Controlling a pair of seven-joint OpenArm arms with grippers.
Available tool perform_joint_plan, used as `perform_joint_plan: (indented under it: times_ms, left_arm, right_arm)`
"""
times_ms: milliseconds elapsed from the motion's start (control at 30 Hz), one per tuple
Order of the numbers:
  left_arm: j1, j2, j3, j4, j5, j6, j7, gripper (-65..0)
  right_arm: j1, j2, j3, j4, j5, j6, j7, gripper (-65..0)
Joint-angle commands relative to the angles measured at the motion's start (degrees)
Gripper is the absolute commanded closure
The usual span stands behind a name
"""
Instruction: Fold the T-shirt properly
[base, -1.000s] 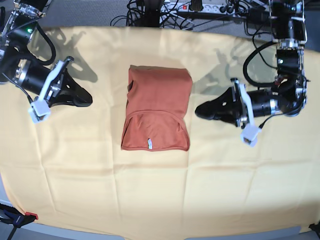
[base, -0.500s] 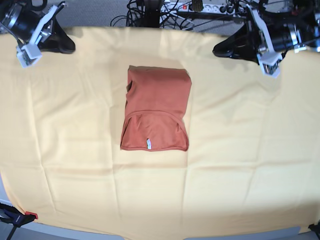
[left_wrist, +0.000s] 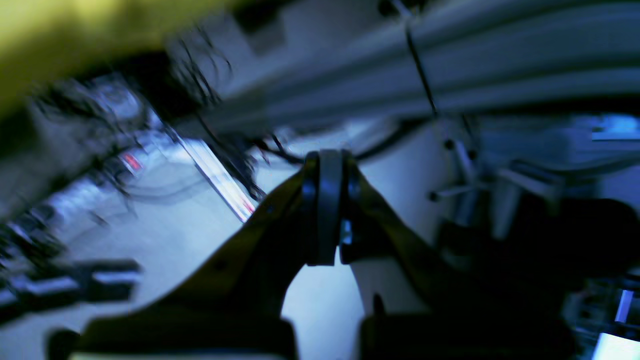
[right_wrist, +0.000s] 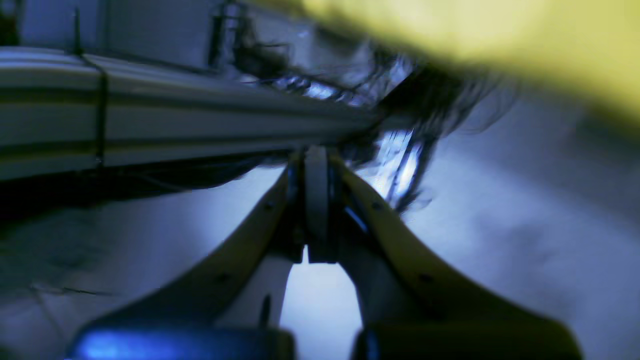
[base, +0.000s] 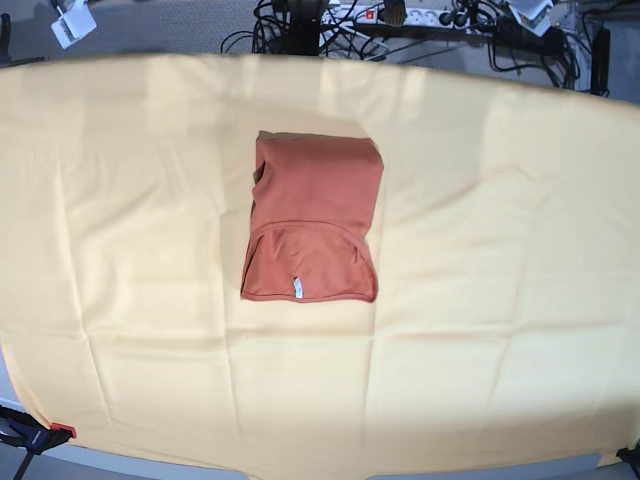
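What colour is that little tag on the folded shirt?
White. The small tag sits near the front edge of the rust-orange T-shirt, clearest in the base view.

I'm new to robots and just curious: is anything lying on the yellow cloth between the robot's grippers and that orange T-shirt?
Nothing visible. The T-shirt lies folded alone on the yellow cloth; both arms are pulled almost out of the base view.

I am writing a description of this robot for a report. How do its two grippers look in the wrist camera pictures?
Both wrist views are blurred. The left gripper has two dark, curved fingers that widen toward the camera, with flat black pads between the tips. The right gripper has the same shape, with small round dots on its fingers. No markings are readable.
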Motion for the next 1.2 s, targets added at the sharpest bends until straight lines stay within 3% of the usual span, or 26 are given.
perform_joint_plan:
  times_ms: [0,167,333,500,700,833,967,1167]
  left_arm:
    - [1.64,0.33,-0.37,0.77,-1.41,-0.45,-0.36,0.0]
    - [1.44,1.27,0.02,-5.57,-1.11,-0.45,-3.32,0.0]
    - [-3.30,1.25,5.29,-17.18,8.09,-0.45,-7.67,0.0]
    - [-10.73,1.25,14.43,-32.20,14.75,-0.45,-12.41,0.0]
    - [-20.74,1.27,24.22,-49.96,28.55,-0.45,-25.81,0.0]
    - [-28.09,1.27,29.51,-60.57,37.40,-0.45,-36.28,0.0]
    - [-34.97,1.29,35.26,-70.75,48.22,-0.04,-47.28,0.0]
    - [-41.62,1.31,44.63,-86.16,65.96,9.51,-67.28,0.0]
  right_arm:
    - [-1.64,0.44,-0.96,-1.14,1.47,-0.03,0.16,0.0]
    - [-0.79,0.85,-7.89,-11.52,1.47,-0.03,0.16,0.0]
    - [3.56,0.87,-14.32,-20.96,1.03,-0.03,0.16,0.0]
    - [9.05,1.18,-18.88,-29.22,-9.84,-0.03,3.10,0.0]
    - [15.91,3.54,-24.52,-39.69,-24.90,-0.03,18.25,0.0]
    - [21.55,3.67,-27.45,-46.16,-36.33,-0.03,29.40,0.0]
    - [27.39,3.67,-30.95,-53.22,-47.78,-0.03,37.18,0.0]
    - [32.92,3.67,-37.75,-66.10,-63.49,-1.09,51.93,0.0]
